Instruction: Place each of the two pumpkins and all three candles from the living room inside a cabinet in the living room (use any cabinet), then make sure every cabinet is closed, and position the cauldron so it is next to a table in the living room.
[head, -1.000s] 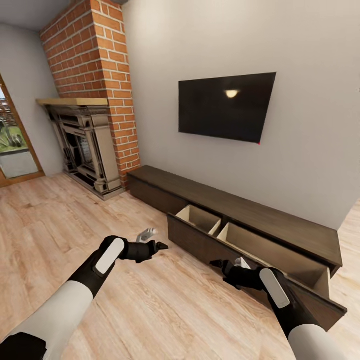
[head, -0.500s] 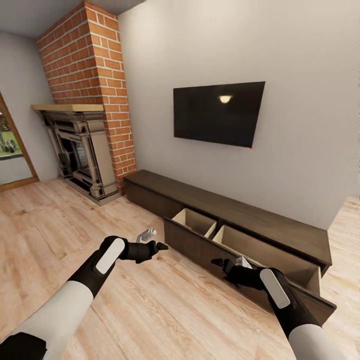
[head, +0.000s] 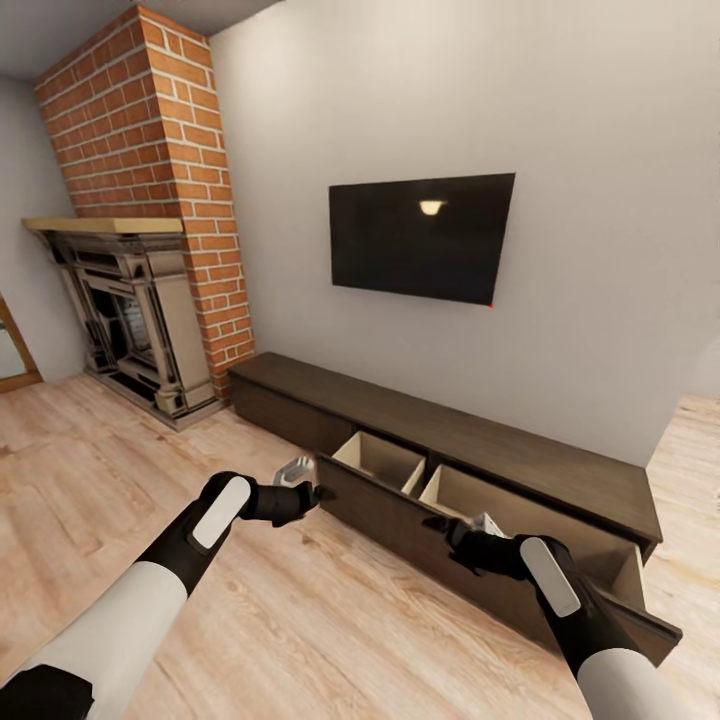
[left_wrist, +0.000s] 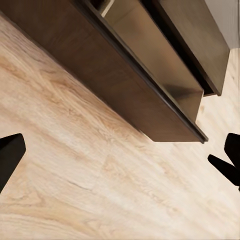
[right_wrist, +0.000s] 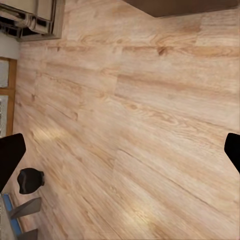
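Now closer to the cabinet (head: 470, 440), its drawer (head: 480, 520) still out, both claws, left (head: 318, 492) and right (head: 432, 524), spread wide, empty.

No readable text, label or number shows anywhere.

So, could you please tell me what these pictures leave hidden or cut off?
- Drawer floor, head view: hidden by its own front panel and the right tool.
- Cabinet closed sections: contents behind shut fronts.
- Fireplace, right wrist view: partly cut by the frame edge.
- Dark round thing, right wrist view: too small to identify.
- Left tool fingertips: cut off in its wrist view.
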